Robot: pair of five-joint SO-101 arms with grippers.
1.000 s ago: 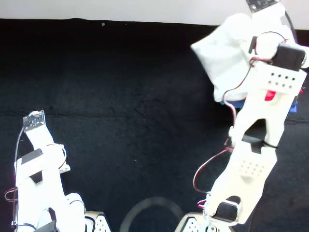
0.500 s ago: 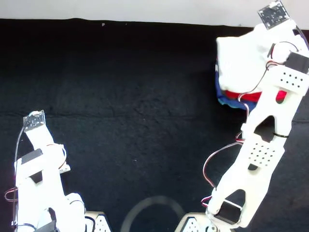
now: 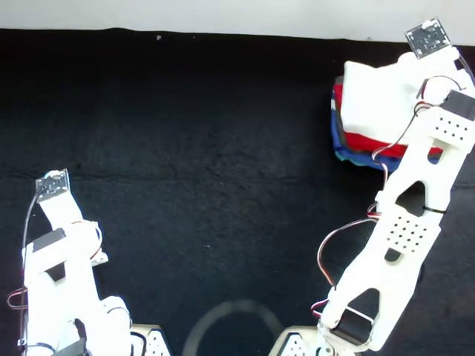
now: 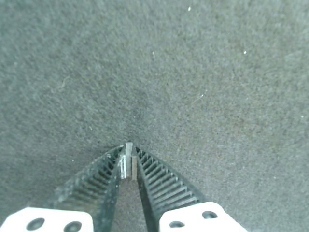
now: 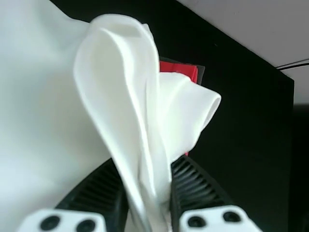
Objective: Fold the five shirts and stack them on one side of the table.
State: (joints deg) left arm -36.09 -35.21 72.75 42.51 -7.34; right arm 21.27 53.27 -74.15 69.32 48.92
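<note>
**Right jaws pinch a white shirt on top of the stack; left jaws pressed together over bare desk**

At the near left of the high view stands the left arm (image 3: pixel 63 259), white, folded up close to its base. Its wrist view shows the left jaws pressed together, their ribbed inner faces meeting at the tips with nothing between them. The dark, felt-like covering of the desk (image 4: pixel 193 72) lies under and ahead of those tips.

The middle of the desk (image 3: pixel 208 148) is a wide stretch of black cloth, with a pale wall (image 3: pixel 223 13) along its far edge.

To the right, the right arm (image 3: pixel 401 230) stretches from its base at the near edge out to the desk's far right corner. The right jaws are pinching the white shirt (image 5: pixel 130 96). A thick bunched fold of the fabric rises from between the two black ribbed faces and spreads out beyond the tips, with more white cloth billowing to one side. Just past the fold, beyond the tips, a corner of the red shirt (image 5: pixel 176 70) shows.

From above, the white shirt (image 3: pixel 375 100) sits as the top layer of the stack at the far right of the desk, directly under the right jaws. Beneath it is the red shirt (image 3: pixel 367 141). Below that, a blue shirt (image 3: pixel 338 137) shows along the stack's left edge, and a thin green edge (image 3: pixel 356 158) shows at the bottom. The arm hides the stack's right side.
</note>
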